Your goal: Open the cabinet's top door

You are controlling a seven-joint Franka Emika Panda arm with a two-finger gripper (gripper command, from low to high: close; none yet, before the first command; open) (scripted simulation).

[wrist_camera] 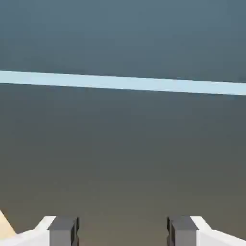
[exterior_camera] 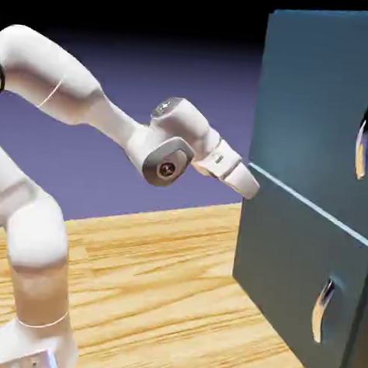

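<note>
The cabinet (exterior_camera: 291, 250) is a large dark teal box at the exterior view's right. Its top door (exterior_camera: 318, 96) is the taller upper panel, with a curved chrome handle (exterior_camera: 366, 133) near its right edge. A thin pale seam (exterior_camera: 310, 201) separates it from the shorter lower panel (exterior_camera: 290, 265). My gripper (exterior_camera: 252, 189) is at the cabinet's left front edge, level with the seam and far left of the handle. In the hand view the teal front fills the frame, the seam (wrist_camera: 123, 82) crosses it, and my gripper (wrist_camera: 122, 233) is open with nothing between its fingertips (wrist_camera: 62, 231).
The lower panel has its own chrome handle (exterior_camera: 322, 307). The cabinet stands on a wooden table (exterior_camera: 133, 276), and a sliver of that wood (wrist_camera: 5, 229) shows at the hand view's lower left corner. My white arm (exterior_camera: 84, 101) reaches in from the left.
</note>
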